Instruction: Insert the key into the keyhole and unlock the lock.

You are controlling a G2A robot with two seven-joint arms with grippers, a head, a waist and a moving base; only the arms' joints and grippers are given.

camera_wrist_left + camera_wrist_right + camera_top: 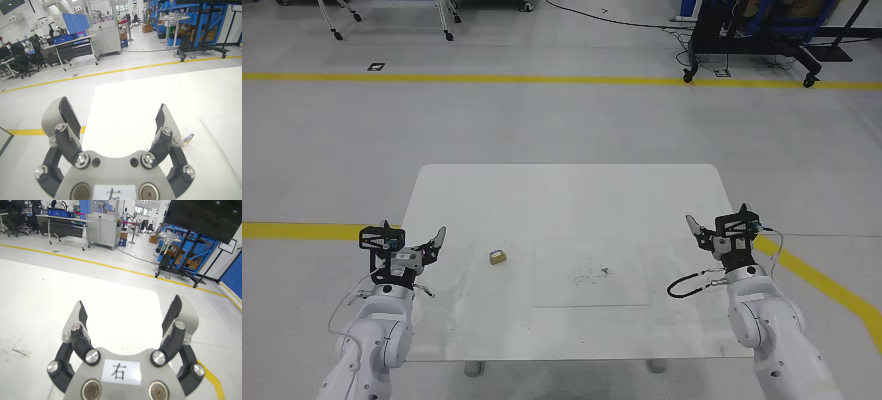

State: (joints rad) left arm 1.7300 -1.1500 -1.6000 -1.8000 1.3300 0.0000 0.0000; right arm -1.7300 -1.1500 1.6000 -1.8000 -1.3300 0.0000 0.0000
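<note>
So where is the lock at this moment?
Top view: the brass lock lies on the table, left of centre, between the left gripper and the key.

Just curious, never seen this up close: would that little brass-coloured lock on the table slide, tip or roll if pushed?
The lock looks like metal, so probably stiff and heavy for its size. It seems small and squat on the smooth white table, so a push would likely slide it, not roll it. Its shiny surface may be slippery.
</note>
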